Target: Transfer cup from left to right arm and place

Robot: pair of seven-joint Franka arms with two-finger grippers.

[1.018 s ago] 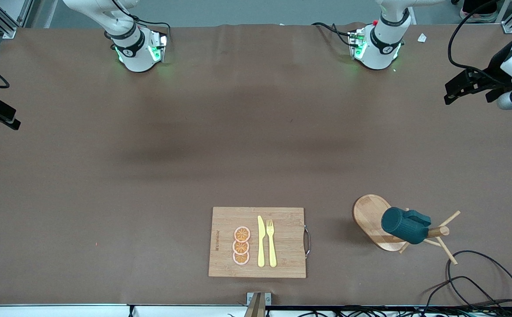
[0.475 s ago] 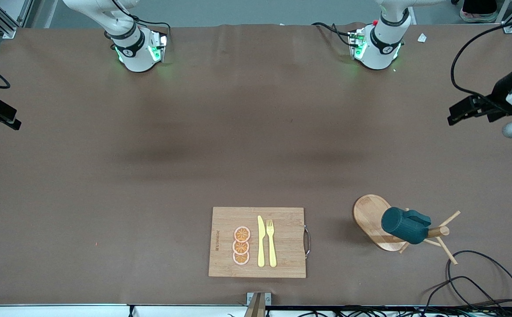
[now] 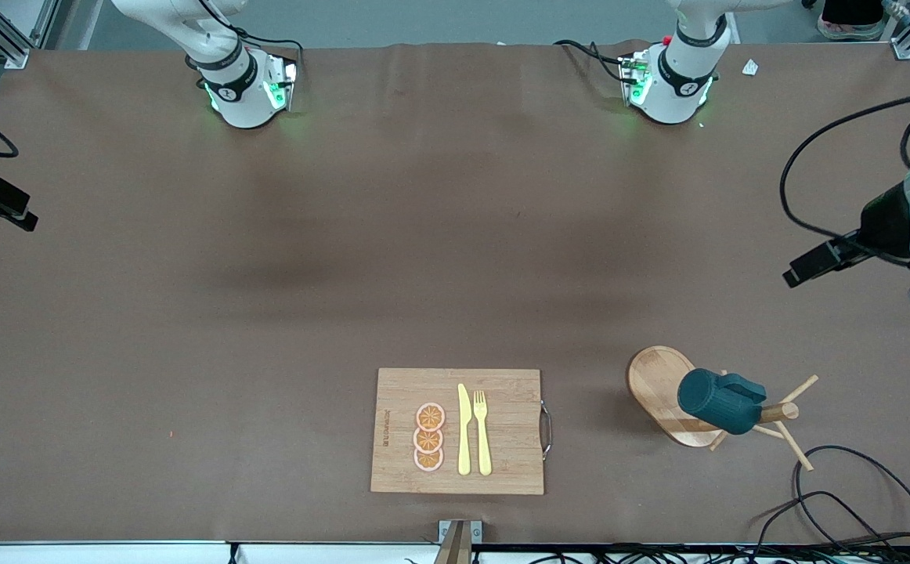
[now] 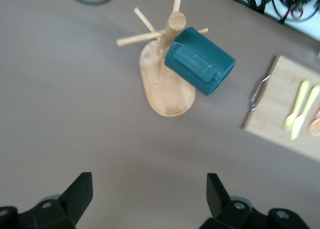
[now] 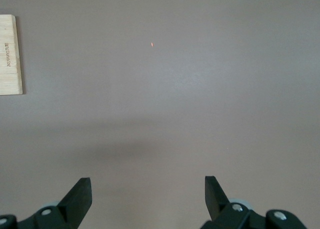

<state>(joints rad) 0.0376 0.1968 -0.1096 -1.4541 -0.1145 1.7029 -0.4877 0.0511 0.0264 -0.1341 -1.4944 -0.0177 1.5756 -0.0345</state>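
Observation:
The dark teal ribbed cup (image 3: pixel 717 401) hangs tilted on a peg of a wooden mug tree (image 3: pixel 659 384), near the front edge toward the left arm's end of the table. In the left wrist view the cup (image 4: pixel 200 61) shows its handle, and the tree's oval base (image 4: pixel 167 91) lies under it. My left gripper (image 3: pixel 796 274) is open and empty in the air over bare table, apart from the cup; it also shows in the left wrist view (image 4: pixel 148 184). My right gripper (image 3: pixel 24 219) is open and empty at the right arm's end, also in the right wrist view (image 5: pixel 147 184).
A wooden cutting board (image 3: pixel 502 431) with a yellow knife (image 3: pixel 464 431), a yellow fork (image 3: pixel 482 431) and orange slices (image 3: pixel 429 437) lies at the front middle. Black cables (image 3: pixel 839 486) lie near the front corner beside the mug tree.
My left gripper has moved over the table toward the mug tree and the cup. The right arm, the cup and the board have not moved.

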